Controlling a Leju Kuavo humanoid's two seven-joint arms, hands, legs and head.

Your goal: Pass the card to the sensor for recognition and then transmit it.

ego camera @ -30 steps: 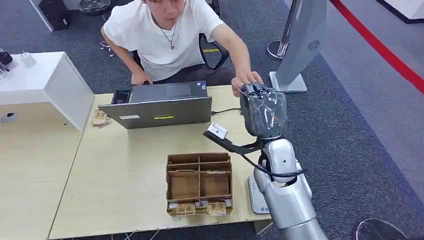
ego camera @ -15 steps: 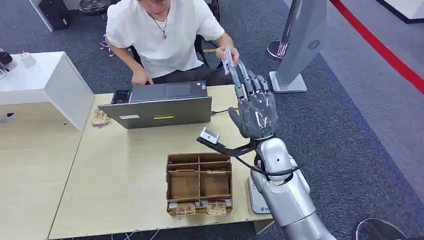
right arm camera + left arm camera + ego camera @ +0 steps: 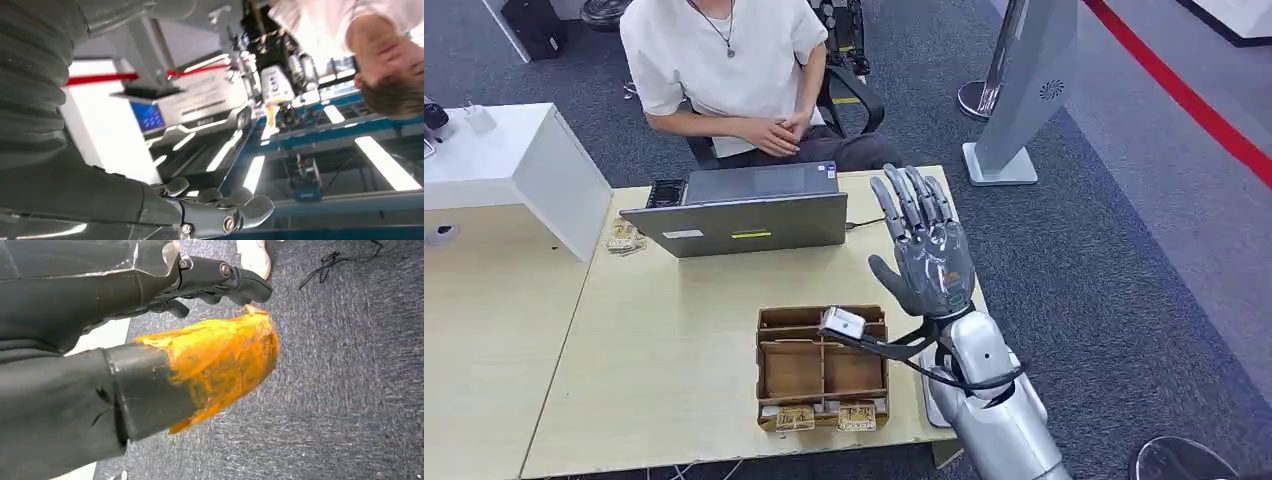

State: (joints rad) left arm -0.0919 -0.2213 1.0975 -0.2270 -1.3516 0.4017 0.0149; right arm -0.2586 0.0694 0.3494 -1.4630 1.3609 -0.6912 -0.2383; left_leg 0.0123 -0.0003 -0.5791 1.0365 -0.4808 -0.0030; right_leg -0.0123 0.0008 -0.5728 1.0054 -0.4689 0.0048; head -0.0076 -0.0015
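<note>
Head view: the right hand (image 3: 927,255) is raised over the right end of the wooden table (image 3: 674,400), fingers (image 3: 911,200) spread and straight, palm bare, holding nothing. It hangs above the table's right edge, with grey carpet (image 3: 1124,270) open beyond it. The card cannot be made out; the seated person (image 3: 724,60) across the table has both hands together in the lap, and whether they hold it I cannot tell. Just left of the wrist sits a brown divided box (image 3: 822,365), its large compartments bare, with small packets (image 3: 824,416) along its near edge. A laptop (image 3: 739,212) stands at the far edge. In the left wrist view the left hand (image 3: 220,282) hangs over carpet with fingers curled in, holding nothing.
</note>
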